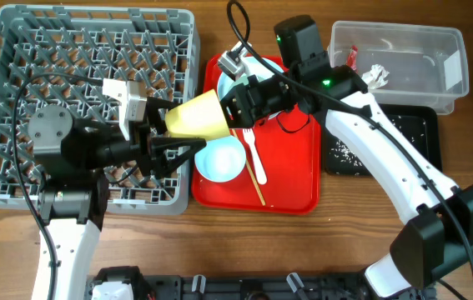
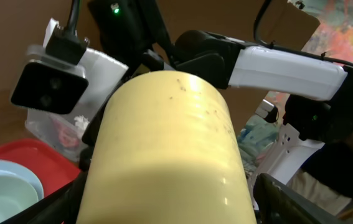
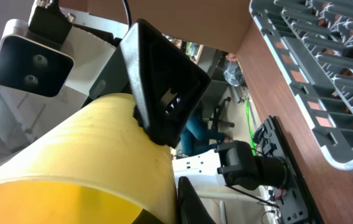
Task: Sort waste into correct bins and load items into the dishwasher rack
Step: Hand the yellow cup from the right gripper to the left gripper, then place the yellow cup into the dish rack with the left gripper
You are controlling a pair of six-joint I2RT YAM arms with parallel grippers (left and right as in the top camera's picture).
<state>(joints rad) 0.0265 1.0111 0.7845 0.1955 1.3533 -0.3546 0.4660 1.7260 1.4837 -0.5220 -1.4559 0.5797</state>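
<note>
**Entry: yellow cup [image 1: 198, 117]**, held on its side in the air, above the seam between the dishwasher rack [image 1: 94, 12] and the red serving tray [image 1: 290, 179].

**Hazards, left to right**
- Rack: the upright pegs [image 1: 77, 58] stood just left of the cup's narrow end. If lowered lying sideways, the cup would probably wedge across them rather than seat mouth-down.
- Left claw [image 1: 168, 132]: its fingers [image 2: 276, 196] stood on either side of the cup's base. The pictures did not show whether they pressed it or merely flanked it. If they only flanked it, a let-go from the other side would likely drop the cup.
- Right claw [image 1: 240, 104]: pinched on the cup's wall at the rim, with one finger [image 3: 164, 93] lying over the outer face. If both arms gripped and drew apart, the cup could twist or pop free.
- Below: a pale blue bowl [image 1: 221, 158] and the white plastic fork [image 1: 252, 146] lay on the tray, where a falling cup would probably strike or scatter them.

**Position relative to the claws**
- The base pointed left and sat between the left claw's fingers.
- The mouth pointed right, with its rim inside the right claw's pinch.
- The cup spanned the gap between the two claws — well clear of the counter [image 1: 344, 242] and touching neither rack nor tray.
</note>
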